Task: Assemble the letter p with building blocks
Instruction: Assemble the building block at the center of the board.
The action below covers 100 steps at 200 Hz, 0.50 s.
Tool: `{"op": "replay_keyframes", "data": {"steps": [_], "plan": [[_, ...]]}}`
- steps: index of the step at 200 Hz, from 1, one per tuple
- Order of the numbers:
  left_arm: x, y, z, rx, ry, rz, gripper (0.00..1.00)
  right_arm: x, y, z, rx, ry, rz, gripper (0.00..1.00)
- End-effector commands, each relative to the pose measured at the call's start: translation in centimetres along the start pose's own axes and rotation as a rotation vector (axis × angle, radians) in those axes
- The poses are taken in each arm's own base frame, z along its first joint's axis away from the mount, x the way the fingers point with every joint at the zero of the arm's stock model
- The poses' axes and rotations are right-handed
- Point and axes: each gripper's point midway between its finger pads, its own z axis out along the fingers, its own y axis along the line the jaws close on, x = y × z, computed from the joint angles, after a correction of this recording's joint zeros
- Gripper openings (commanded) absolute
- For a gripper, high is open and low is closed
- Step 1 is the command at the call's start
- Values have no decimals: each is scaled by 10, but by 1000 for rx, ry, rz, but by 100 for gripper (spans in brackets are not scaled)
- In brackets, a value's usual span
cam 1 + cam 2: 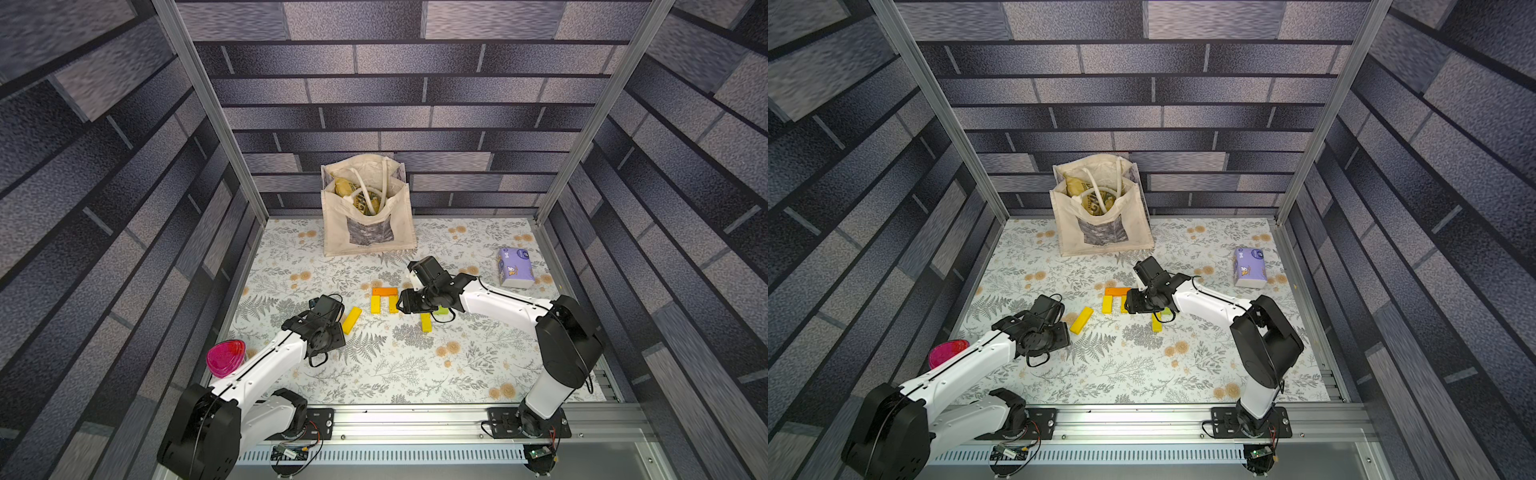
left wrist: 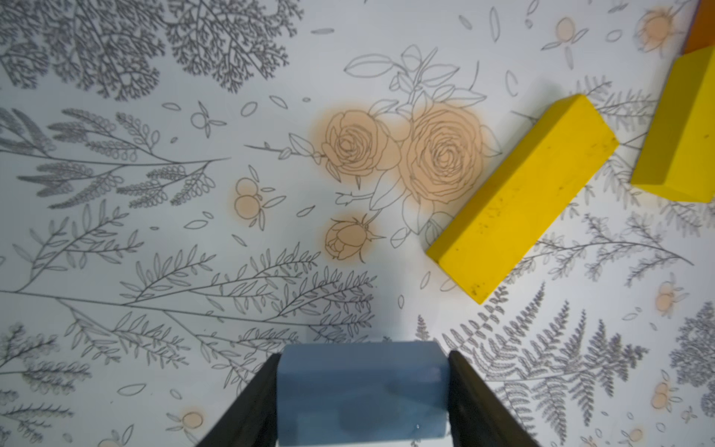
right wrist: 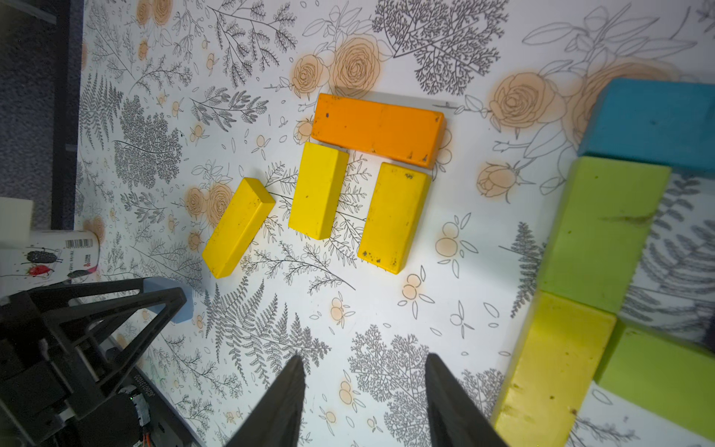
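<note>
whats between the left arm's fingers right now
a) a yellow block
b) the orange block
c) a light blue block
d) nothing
c: in the left wrist view a light blue block sits clamped between the fingers of the left gripper, while the nearest yellow block lies apart from it on the cloth.

The orange block and the yellow blocks have dull paint with little dark chips. The grey-blue block looks smooth. The flower-print surface is smooth too. The tote bag is cloth. The tissue pack has shiny plastic wrap.
</note>
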Motion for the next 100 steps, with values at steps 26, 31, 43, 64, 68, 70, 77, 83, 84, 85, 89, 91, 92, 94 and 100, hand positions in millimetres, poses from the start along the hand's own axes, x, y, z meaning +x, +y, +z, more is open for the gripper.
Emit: {"op": "replay_keyframes", "data": {"steps": [26,31,43,64,68,70,77,83,84,85,89,91,92,94,100], "plan": [[-19,-41,-31,112,-38,93,25,-16,-10,-7,0,-16,36,52],[-20,-44,-31,115,-36,102,25,-18,-12,-8,1,-17,37,52],[-20,-53,-30,121,-31,124,25,-22,-17,-12,10,-23,45,52],[-18,-67,-24,146,-21,151,25,-31,-27,-20,27,-37,60,52],[-17,-69,-23,150,-18,157,25,-33,-29,-21,31,-39,64,52],[-16,-70,-22,152,-16,161,25,-33,-31,-22,34,-40,67,52],[-14,-73,-20,154,-12,174,25,-37,-34,-24,39,-45,73,52],[-11,-75,-17,155,-7,186,25,-39,-37,-25,43,-47,78,52],[-11,-76,-17,155,-5,188,25,-39,-38,-25,44,-47,79,52],[-10,-76,-16,156,-4,190,25,-40,-38,-25,45,-48,79,52],[-9,-78,-15,157,-1,197,25,-42,-40,-26,46,-50,83,52],[-8,-78,-14,156,2,199,26,-43,-41,-26,49,-51,86,52],[-8,-78,-14,156,4,202,26,-43,-42,-26,49,-51,87,52],[-7,-79,-13,156,6,205,26,-44,-42,-27,50,-51,87,52],[-4,-81,-11,154,13,215,26,-47,-45,-27,53,-53,93,52]]}}
